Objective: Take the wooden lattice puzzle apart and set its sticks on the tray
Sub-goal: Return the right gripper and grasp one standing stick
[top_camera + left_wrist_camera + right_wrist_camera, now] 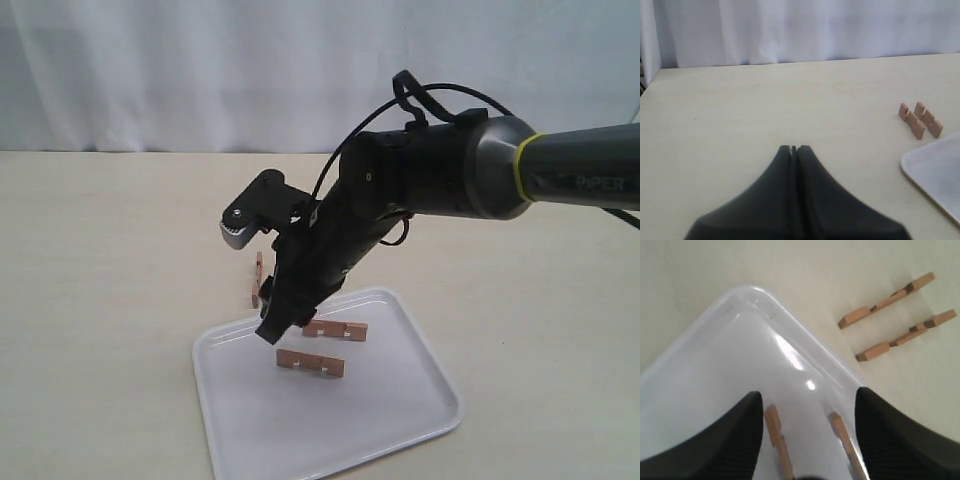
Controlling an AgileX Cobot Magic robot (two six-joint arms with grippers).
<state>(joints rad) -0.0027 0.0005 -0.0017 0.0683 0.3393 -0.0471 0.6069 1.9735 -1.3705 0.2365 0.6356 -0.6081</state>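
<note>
No assembled lattice puzzle shows; its sticks lie apart. Two sticks [310, 363] [336, 329] lie flat on the white tray [300, 425]. Two more sticks [257, 280] stand on edge, side by side, on the table just beyond the tray's far left corner. My right gripper [275, 328] hangs open above the tray's far part, holding nothing. In the right wrist view the tray's two sticks [775, 430] [842, 435] show between the fingers, and the table's two [887, 301] [907, 335] beyond the rim [805, 335]. My left gripper [793, 148] is shut and empty, out of the exterior view.
The left wrist view shows bare table, the pair of sticks [919, 120] and a tray corner [935, 170] at its side. A white curtain [200, 70] closes off the table's far edge. The right arm [560, 170] reaches in from the right.
</note>
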